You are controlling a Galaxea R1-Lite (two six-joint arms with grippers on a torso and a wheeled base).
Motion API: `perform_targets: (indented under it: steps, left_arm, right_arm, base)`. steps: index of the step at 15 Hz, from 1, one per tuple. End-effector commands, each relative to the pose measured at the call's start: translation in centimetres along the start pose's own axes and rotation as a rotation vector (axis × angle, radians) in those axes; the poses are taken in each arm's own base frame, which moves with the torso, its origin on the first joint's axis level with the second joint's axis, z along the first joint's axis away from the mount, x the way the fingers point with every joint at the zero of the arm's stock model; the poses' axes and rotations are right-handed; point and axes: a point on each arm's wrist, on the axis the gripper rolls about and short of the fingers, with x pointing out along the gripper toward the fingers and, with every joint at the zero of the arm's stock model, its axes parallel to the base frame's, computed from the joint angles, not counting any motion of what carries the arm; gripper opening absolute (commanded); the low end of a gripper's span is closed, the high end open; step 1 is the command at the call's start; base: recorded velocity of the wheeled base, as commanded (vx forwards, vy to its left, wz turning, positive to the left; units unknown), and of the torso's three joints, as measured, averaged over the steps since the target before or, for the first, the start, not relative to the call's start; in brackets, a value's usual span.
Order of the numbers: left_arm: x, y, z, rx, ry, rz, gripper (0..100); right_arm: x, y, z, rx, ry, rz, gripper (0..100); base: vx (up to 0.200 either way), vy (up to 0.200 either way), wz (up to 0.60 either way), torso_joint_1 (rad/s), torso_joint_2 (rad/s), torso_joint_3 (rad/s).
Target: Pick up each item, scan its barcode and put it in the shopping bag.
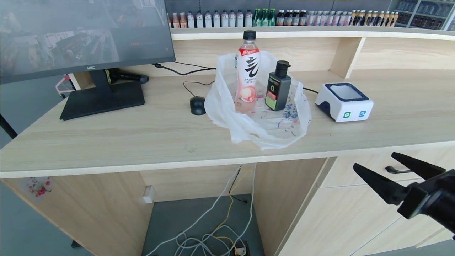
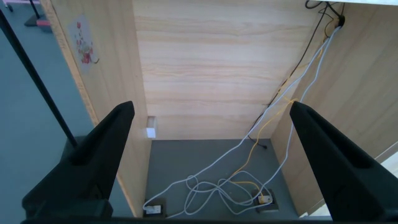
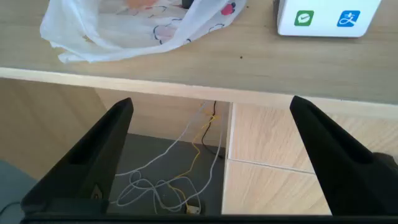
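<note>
Right gripper (image 1: 373, 159) hangs low in front of the counter's cabinet, below the front edge, jaws spread wide, nothing held. Left gripper (image 2: 211, 112) is also released and empty, down low and facing the open space under the counter. Loose cables (image 1: 213, 227) lie tangled on the floor in that space, some running up toward the underside of the top. A flower sticker (image 1: 39, 186) is on the cabinet side panel at the left, and a dark drawer handle (image 1: 398, 170) is on the front at the right.

On the counter (image 1: 142, 131), the white shopping bag (image 1: 249, 128) sits near the front edge, spread open. Two items stand upright inside it: a pink drink bottle (image 1: 246, 76) with a black cap, and a dark pump bottle (image 1: 278, 89) just beside it on the right, close together; contact cannot be told. A white scanner (image 1: 344, 101) with a dark top sits right of the bag, apart from it. A black mouse (image 1: 197, 105) sits just left of the bag. A monitor (image 1: 85, 32) stands farther left on its flat base. A row of bottles (image 1: 284, 17) lines the shelf at the back.
</note>
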Motion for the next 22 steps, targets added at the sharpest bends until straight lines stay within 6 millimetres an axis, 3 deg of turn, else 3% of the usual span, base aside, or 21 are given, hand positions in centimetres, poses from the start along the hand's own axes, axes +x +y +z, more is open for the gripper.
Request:
perform_targets:
  steps: [1, 4, 8, 10, 14, 19, 22]
  left_arm:
    - [0.0, 0.0, 0.0, 0.000, -0.001, 0.000, 100]
    - [0.0, 0.0, 0.0, 0.000, -0.001, 0.001, 100]
    - [0.0, 0.0, 0.0, 0.001, -0.001, 0.000, 100]
    - [0.0, 0.0, 0.0, 0.000, -0.001, 0.000, 100]
    - [0.0, 0.0, 0.0, 0.000, -0.001, 0.001, 100]
    - [0.0, 0.0, 0.0, 0.000, -0.001, 0.001, 100]
    - [0.0, 0.0, 0.0, -0.002, -0.001, 0.001, 100]
  right_arm:
    - [-4.8, -0.4, -2.2, 0.005, -0.032, 0.001, 100]
    - [-7.0, -0.5, -3.6, 0.008, 0.008, 0.010, 100]
    - [-12.9, -1.0, -7.8, -0.007, 0.157, 0.071, 100]
    - [-14.9, -1.3, -9.9, -0.029, 0.169, 0.081, 100]
    - [-14.9, -1.3, -9.8, -0.044, 0.173, 0.068, 100]
    - [-15.5, -1.0, -9.9, -0.035, 0.097, -0.209, 100]
    - [-15.7, -0.9, -10.0, -0.034, 0.077, -0.240, 100]
  base:
    - [0.000, 0.000, 0.00, 0.000, 0.00, 0.000]
    - [0.000, 0.000, 0.00, 0.000, 0.00, 0.000]
    - [0.000, 0.000, 0.00, 0.000, 0.00, 0.000]
    - [0.000, 0.000, 0.00, 0.000, 0.00, 0.000]
    - [0.000, 0.000, 0.00, 0.000, 0.00, 0.000]
    - [0.000, 0.000, 0.00, 0.000, 0.00, 0.000]
    - [0.000, 0.000, 0.00, 0.000, 0.00, 0.000]
